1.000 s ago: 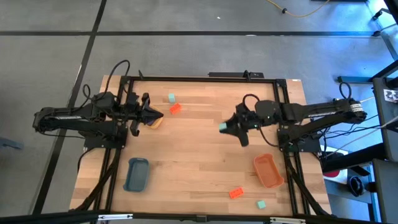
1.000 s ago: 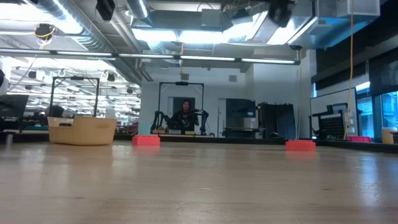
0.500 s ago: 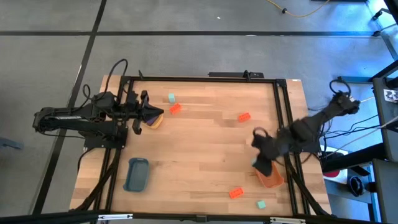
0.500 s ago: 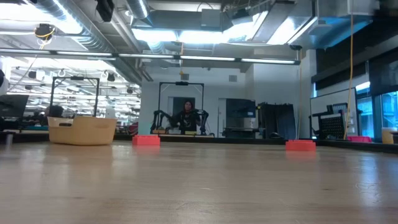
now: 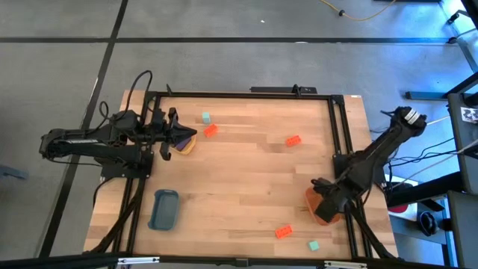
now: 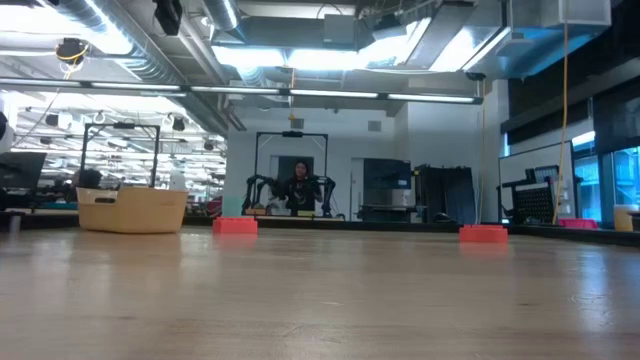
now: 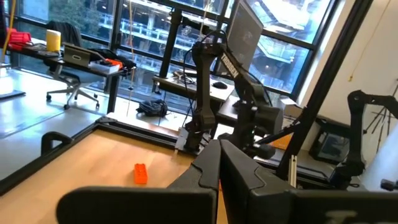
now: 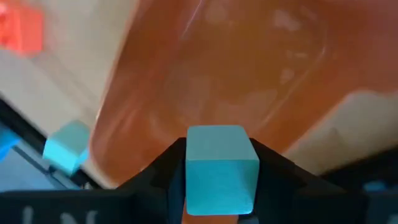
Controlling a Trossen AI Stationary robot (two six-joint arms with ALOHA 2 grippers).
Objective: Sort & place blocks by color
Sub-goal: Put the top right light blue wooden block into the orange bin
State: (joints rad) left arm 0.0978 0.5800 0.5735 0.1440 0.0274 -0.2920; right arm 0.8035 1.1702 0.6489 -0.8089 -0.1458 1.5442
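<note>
we see a wooden table (image 5: 246,187) from above. at lower right, the right gripper (image 5: 323,208) clamps a mint-teal block (image 8: 222,168) over the orange tray (image 5: 317,197). at left centre, the left gripper (image 5: 187,139) waits, fingers closed, over a yellow tray (image 5: 188,147). a blue tray (image 5: 163,209) sits lower left. other orange-red (image 5: 293,140) and mint-teal blocks (image 5: 314,245) lie scattered.

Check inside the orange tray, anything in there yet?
Nothing visible inside the orange tray: its floor looks bare. The right gripper holds a teal block above it, covering part of the near floor.
</note>
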